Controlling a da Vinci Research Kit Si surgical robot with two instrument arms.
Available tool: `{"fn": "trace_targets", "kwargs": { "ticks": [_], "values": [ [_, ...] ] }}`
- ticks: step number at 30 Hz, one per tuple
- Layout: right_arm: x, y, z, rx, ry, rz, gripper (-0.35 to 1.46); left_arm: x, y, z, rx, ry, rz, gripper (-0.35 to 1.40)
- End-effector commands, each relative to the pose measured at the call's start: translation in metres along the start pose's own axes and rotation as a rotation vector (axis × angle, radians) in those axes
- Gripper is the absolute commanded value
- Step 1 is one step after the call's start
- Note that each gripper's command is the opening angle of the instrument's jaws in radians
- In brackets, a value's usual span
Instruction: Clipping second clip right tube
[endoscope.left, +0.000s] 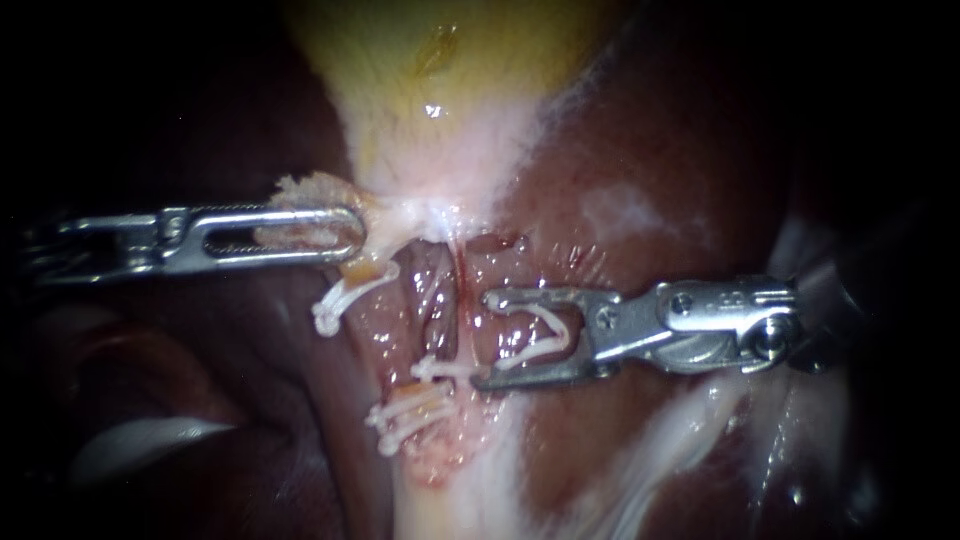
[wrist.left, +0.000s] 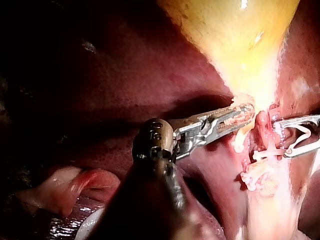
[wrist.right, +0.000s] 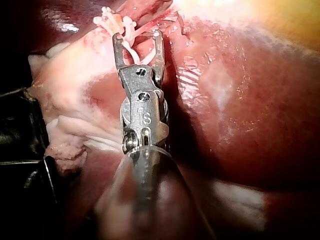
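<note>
Traction first: our left instrument (endoscope.left: 352, 232) is clenched on pale neck tissue (endoscope.left: 300, 232) under the gallbladder (endoscope.left: 420, 70), holding it taut by the look of it, so the tubes stand clear of the liver (endoscope.left: 680, 150). Our right instrument (endoscope.left: 485, 340) has its jaws spread wide, cradling a loaded clip (endoscope.left: 540, 350), and both jaws touch its legs. We read the right tube (endoscope.left: 461, 300) as the thin pale strand running down from the neck. It lies just ahead of the jaw tips, not yet between them. One seated clip (endoscope.left: 440, 370) lies close to the lower jaw tip. A cluster of clips (endoscope.left: 405, 415) sits further down, and another clip (endoscope.left: 345, 297) hangs just below our left jaws. Judgement: we should advance until the strand lies deep in the clip's throat, with both tips showing past its far side, before squeezing. The new clip should sit apart from the seated one and square across the tube, with no liver or stray tissue caught. Our left pull should be steady, not harder, because the strand looks thin and could tear. The right wrist view shows the forked jaws, but we cannot pick out the tube there.
</note>
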Motion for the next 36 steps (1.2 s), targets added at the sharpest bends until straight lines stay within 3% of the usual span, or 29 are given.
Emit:
{"fn": "trace_targets", "kwargs": {
  "ticks": [1, 12, 22, 28, 36],
  "values": [
    [-0.0002, 0.0, 0.0001, -0.002, 0.0, 0.008, 0.5, 0.0, 0.0, 0.0, 0.0, 0.0, 0.0, -0.35],
    [-0.0003, 0.0002, 0.0016, 0.006, 0.015, 0.071, 0.5, 0.0, -0.0001, 0.0001, -0.001, -0.001, 0.0, -0.35],
    [-0.0017, 0.0007, 0.0045, 0.016, 0.017, 0.115, 0.5, 0.0001, -0.0002, 0.0001, -0.002, -0.001, 0.0, -0.35],
    [-0.0015, 0.0008, 0.0054, 0.052, 0.071, 0.177, 0.5, 0.0001, -0.0003, 0.0001, -0.002, -0.002, 0.0, -0.35],
    [-0.0011, 0.0007, 0.0063, 0.142, 0.163, 0.282, 0.48, 0.0001, -0.0003, 0.0001, -0.002, -0.002, 0.0, -0.35]
  ]
}}
